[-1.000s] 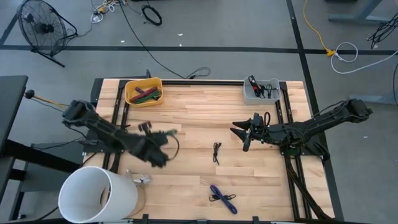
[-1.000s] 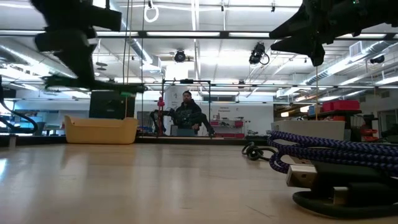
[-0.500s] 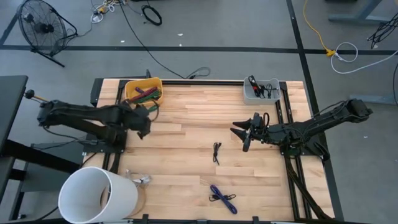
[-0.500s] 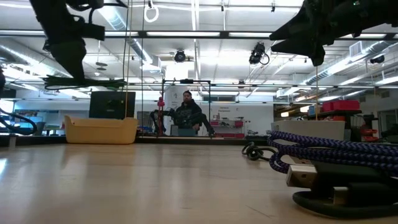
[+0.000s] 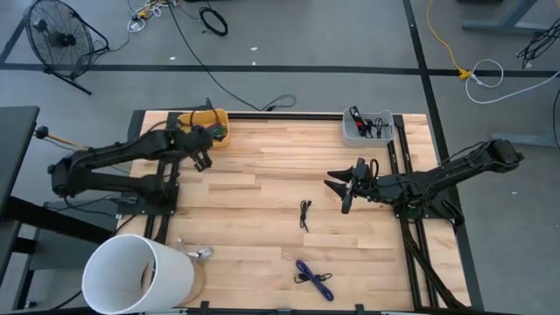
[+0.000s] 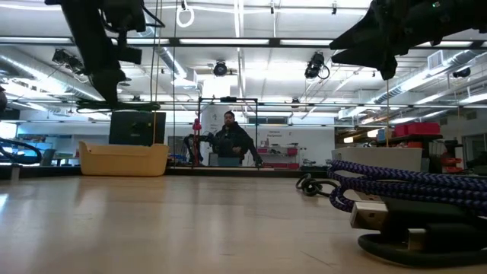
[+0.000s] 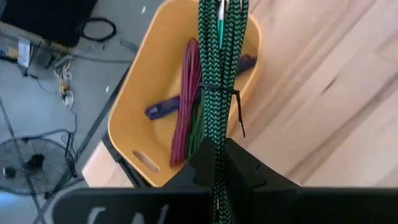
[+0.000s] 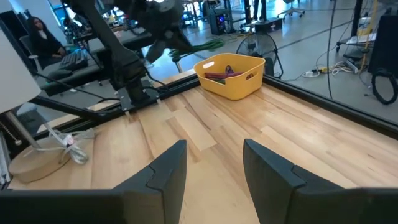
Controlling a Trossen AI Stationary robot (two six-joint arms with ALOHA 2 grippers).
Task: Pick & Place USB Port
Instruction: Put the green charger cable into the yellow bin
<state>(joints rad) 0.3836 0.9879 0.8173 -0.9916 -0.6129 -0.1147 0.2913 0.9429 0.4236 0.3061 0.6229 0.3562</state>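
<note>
Fingers of the left gripper, clamping a green cable, now arriving over the yellow bin, release pending; right fingers idling apart.

- Green braided cable: woven cloth sheath, matt.
- Yellow bin: smooth plastic, slight sheen.
- Bench: pale wood planks, satin finish.

Grey floor, fan, loose cables.

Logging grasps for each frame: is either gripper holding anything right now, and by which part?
The left gripper holds a green braided cable bundle, pinched near one end, above the yellow bin. The right gripper is open and empty.
</note>
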